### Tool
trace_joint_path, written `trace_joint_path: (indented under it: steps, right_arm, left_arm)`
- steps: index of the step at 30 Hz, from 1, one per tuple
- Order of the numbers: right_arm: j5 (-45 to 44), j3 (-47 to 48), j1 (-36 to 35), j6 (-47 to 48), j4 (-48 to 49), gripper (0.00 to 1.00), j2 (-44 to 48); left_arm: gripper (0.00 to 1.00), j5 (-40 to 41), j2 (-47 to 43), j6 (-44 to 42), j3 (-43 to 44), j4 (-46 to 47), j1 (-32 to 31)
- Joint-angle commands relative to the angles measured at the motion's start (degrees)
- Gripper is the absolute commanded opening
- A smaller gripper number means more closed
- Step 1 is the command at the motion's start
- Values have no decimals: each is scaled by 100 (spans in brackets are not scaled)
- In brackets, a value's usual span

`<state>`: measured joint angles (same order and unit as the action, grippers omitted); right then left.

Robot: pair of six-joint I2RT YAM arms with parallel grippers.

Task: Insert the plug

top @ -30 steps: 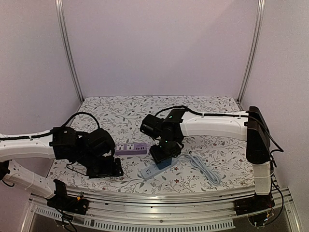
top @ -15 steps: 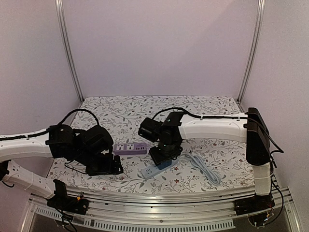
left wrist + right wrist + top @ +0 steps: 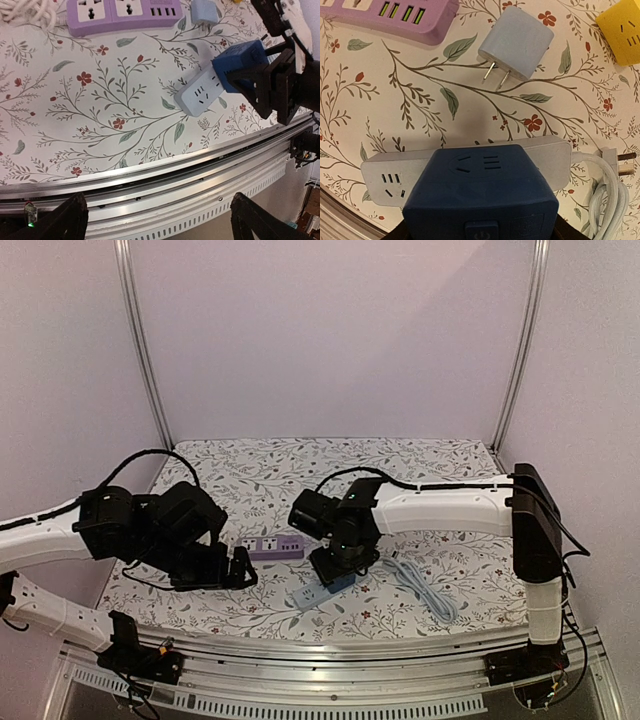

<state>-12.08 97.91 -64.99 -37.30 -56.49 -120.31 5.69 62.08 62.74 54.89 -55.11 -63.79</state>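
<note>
Blue plug cube (image 3: 480, 195) — held in the right pincer (image 3: 338, 568), whose black fingers are clamped on its sides. It sits low over the grey-white power strip (image 3: 199, 96), covering the strip's middle; one socket end shows clear of it. Cannot tell whether its prongs are in. The strip lies at the near edge of the floral counter (image 3: 250, 475), its white cable (image 3: 615, 197) coiled off to the right.

Left pincer (image 3: 240, 568) — fingers spread wide, nothing between them, hanging above the near counter edge, well apart from the cube.

Beyond the strip are a purple power strip (image 3: 120, 12), a pale blue charger (image 3: 517, 42) lying prongs-out just beside it, and a yellow cube (image 3: 622, 22).
</note>
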Motion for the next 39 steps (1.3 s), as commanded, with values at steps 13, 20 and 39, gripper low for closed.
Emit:
trace_joint_path:
  steps: [13,20,39]
  right_arm:
    - [-431,-411,74,-128,-569,0,-516]
    - [-372,-528,73,-111,-527,0,-636]
    - [-409,-1092,66,11,-32,0,-471]
  left_arm:
    - [100,16,-31,-223,308,-320,134]
    - [100,-12,6,-254,339,-343,139]
    - [100,25,-12,-236,338,-378,139]
